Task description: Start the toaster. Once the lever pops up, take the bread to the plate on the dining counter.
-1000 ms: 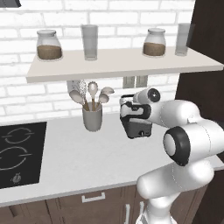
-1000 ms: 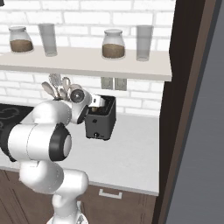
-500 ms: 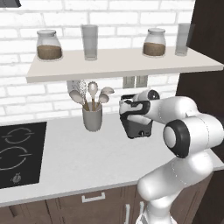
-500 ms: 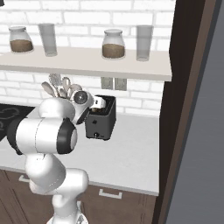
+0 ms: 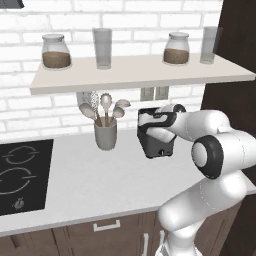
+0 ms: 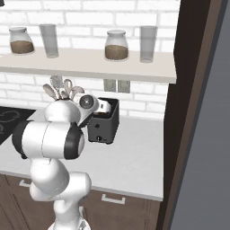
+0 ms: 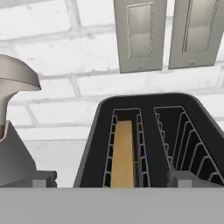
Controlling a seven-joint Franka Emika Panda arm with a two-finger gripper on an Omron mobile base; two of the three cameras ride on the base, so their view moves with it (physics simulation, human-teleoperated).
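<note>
- The wall (image 5: 30, 107) at the back is made of white bricks.
- A long pale shelf (image 5: 140, 70) hangs on the wall.
- On the shelf stand two glass jars (image 5: 55, 51) with brown stuff inside, and two tall clear glasses (image 5: 102, 47).
- Under the shelf, two grey light switches sit side by side on the bricks.
- The worktop (image 5: 100, 185) is light grey.
- A black hob (image 5: 20, 175) is set in it on the left.
- A grey cup (image 5: 105, 134) full of spoons stands near the wall.
- Below are brown cupboards (image 5: 107, 231) with silver handles.
- A tall dark cupboard (image 6: 193, 90) stands on the right.
</note>
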